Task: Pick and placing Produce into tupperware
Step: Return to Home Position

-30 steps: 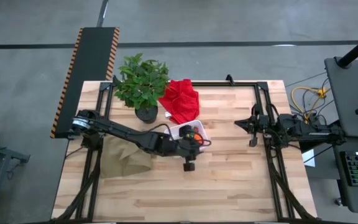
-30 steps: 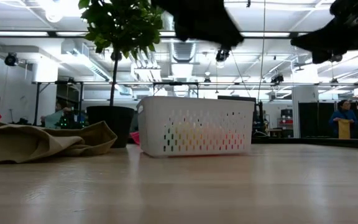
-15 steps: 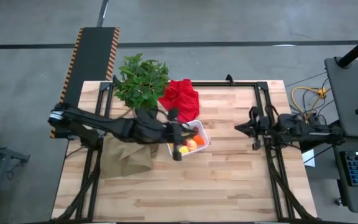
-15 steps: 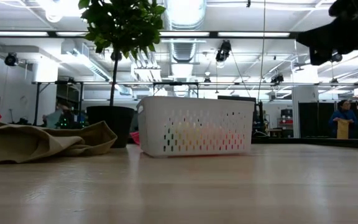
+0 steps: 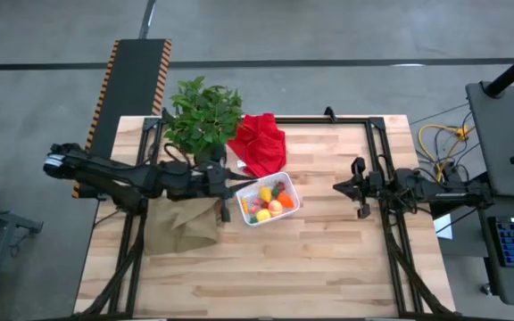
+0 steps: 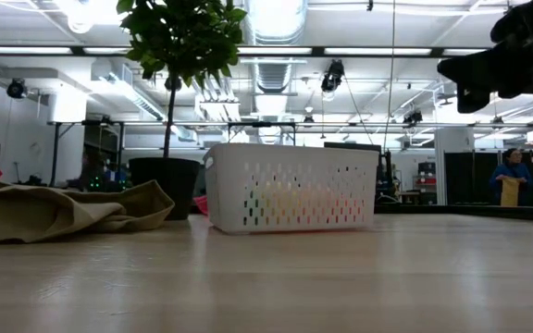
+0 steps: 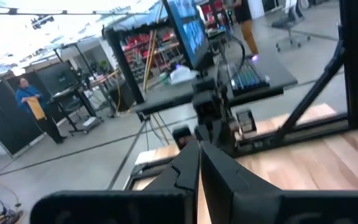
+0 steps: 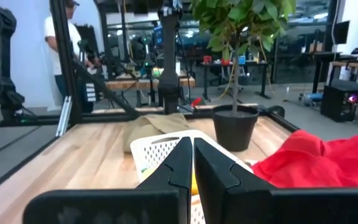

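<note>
The white tupperware (image 5: 268,201) stands mid-table on its bottom. It shows as a perforated box in the low view (image 6: 290,190) and lies ahead of the right wrist camera (image 8: 160,152). In it lies the produce (image 5: 266,205): yellow, orange, red and peach pieces. My left gripper (image 5: 236,187) hangs level above the table just left of the tupperware, shut and holding nothing (image 7: 199,158). My right gripper (image 5: 337,187) waits at the table's right, also shut on nothing (image 8: 192,155), pointing toward the tupperware.
A potted plant (image 5: 205,120) stands at the far left, with a red cloth (image 5: 260,143) beside it behind the tupperware. A crumpled brown cloth lies left of the tupperware. A black frame (image 5: 377,160) borders the table. People stand in the room beyond.
My left gripper has risen from over the tupperware's near right side and drawn back toward the table's left edge, tipping up to level. The produce in the tupperware now shows uncovered. My right gripper has sunk slightly.
</note>
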Controlling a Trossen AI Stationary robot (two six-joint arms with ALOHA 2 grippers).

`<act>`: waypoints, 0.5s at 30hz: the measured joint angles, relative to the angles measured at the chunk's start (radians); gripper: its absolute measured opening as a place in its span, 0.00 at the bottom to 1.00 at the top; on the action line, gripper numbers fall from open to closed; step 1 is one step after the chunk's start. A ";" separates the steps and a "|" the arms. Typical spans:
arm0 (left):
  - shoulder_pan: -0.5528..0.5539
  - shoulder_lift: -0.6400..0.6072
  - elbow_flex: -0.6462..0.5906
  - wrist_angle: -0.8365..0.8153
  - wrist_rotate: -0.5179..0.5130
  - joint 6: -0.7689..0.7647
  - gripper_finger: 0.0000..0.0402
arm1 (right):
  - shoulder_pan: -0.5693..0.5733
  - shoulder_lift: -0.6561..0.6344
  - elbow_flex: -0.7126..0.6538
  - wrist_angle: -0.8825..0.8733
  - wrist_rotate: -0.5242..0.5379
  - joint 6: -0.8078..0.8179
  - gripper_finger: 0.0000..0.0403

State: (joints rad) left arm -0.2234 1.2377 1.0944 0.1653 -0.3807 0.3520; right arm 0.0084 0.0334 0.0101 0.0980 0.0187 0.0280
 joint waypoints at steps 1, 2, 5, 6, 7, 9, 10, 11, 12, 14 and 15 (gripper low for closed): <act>0.000 -0.022 -0.034 0.010 -0.001 0.002 0.00 | 0.000 -0.002 0.000 0.003 0.002 0.000 0.02; 0.000 -0.044 -0.064 0.025 0.000 0.002 0.00 | 0.000 -0.002 0.000 0.003 0.004 -0.001 0.02; 0.000 -0.125 -0.164 0.061 0.004 0.002 0.00 | 0.000 0.001 0.000 -0.005 0.008 -0.001 0.02; 0.000 -0.153 -0.197 0.072 0.013 -0.003 0.00 | 0.000 0.001 0.000 -0.010 0.008 -0.001 0.02; 0.000 -0.181 -0.230 0.082 0.030 -0.005 0.00 | 0.000 0.002 0.000 -0.014 0.008 -0.001 0.02; 0.000 -0.235 -0.296 0.101 0.070 -0.008 0.00 | 0.000 0.002 0.000 -0.012 0.008 -0.001 0.02; -0.001 -0.265 -0.326 0.110 0.093 -0.014 0.00 | 0.000 0.002 0.000 -0.013 0.008 -0.001 0.02; -0.001 -0.295 -0.355 0.109 0.113 -0.027 0.00 | 0.000 0.001 0.000 -0.013 0.008 -0.001 0.02; -0.001 -0.327 -0.381 0.112 0.121 -0.031 0.00 | 0.000 0.001 0.000 -0.013 0.008 -0.001 0.02; -0.001 -0.394 -0.437 0.107 0.115 -0.031 0.00 | 0.000 0.001 0.000 -0.012 0.009 -0.001 0.02; 0.000 -0.428 -0.464 0.107 0.111 -0.027 0.00 | 0.000 0.001 0.000 -0.012 0.009 -0.001 0.02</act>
State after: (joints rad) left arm -0.2235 0.8098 0.6305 0.2722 -0.2695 0.3247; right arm 0.0082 0.0345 0.0105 0.0860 0.0277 0.0269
